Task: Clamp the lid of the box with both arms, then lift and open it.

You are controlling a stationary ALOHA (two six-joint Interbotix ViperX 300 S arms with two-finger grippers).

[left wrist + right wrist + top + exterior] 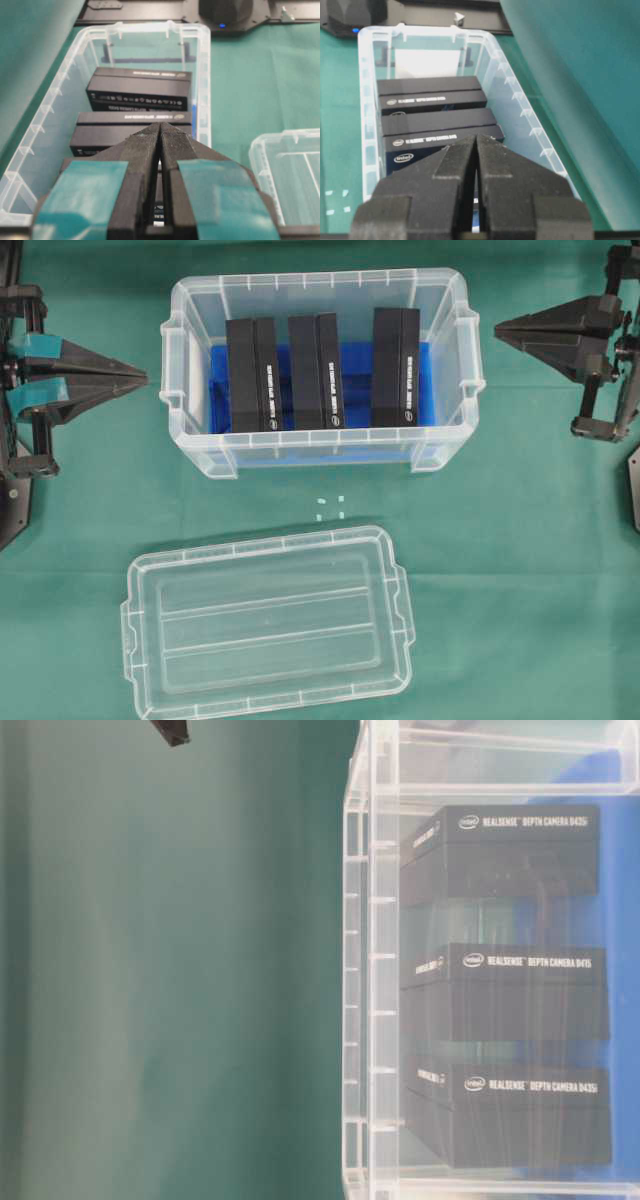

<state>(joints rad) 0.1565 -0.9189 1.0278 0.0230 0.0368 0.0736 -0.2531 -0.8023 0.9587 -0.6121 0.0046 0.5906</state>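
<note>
Overhead exterior: box (317, 375) sits open at centre back of green counter (520, 540), three black blocks (318, 370) upright on blue insert (222, 380). Lid (268, 623) lies flat in front of box, apart. Left tool (140, 375) closed, empty, just left of box; right tool (500, 330) closed, empty, just right. Table-level exterior: box wall, blocks labelled RealSense. Left wrist: tool tips pressed together, box beyond, lid corner at right. Right wrist: tool tips together, box beyond.
</note>
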